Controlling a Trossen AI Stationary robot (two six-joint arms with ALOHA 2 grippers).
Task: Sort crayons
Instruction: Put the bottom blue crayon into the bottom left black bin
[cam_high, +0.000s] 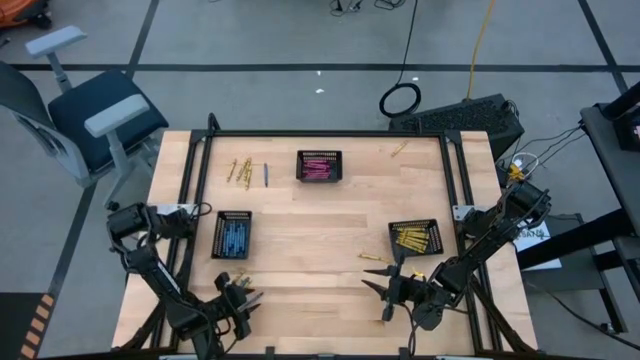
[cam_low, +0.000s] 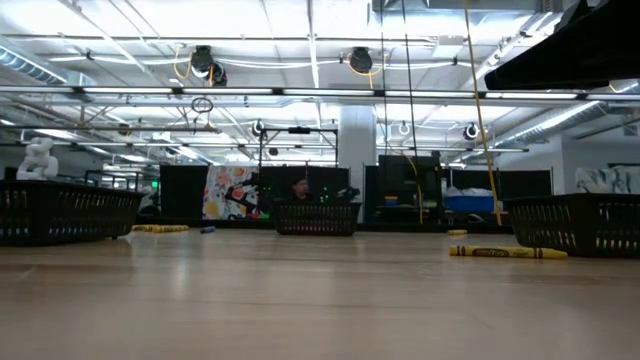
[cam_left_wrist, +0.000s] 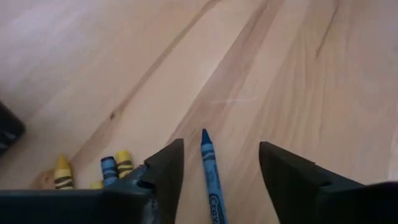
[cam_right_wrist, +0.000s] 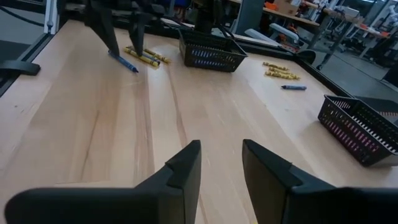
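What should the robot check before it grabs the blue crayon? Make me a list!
1. Blue crayon lies between the left gripper fingers: ok.
2. Fingers are open around it: ok.
3. Crayon is flat on the table: ok.
4. Nearby crayons are outside the fingers: ok.
5. Blue basket has room: cannot tell.
6. Right gripper is away, empty: ok.
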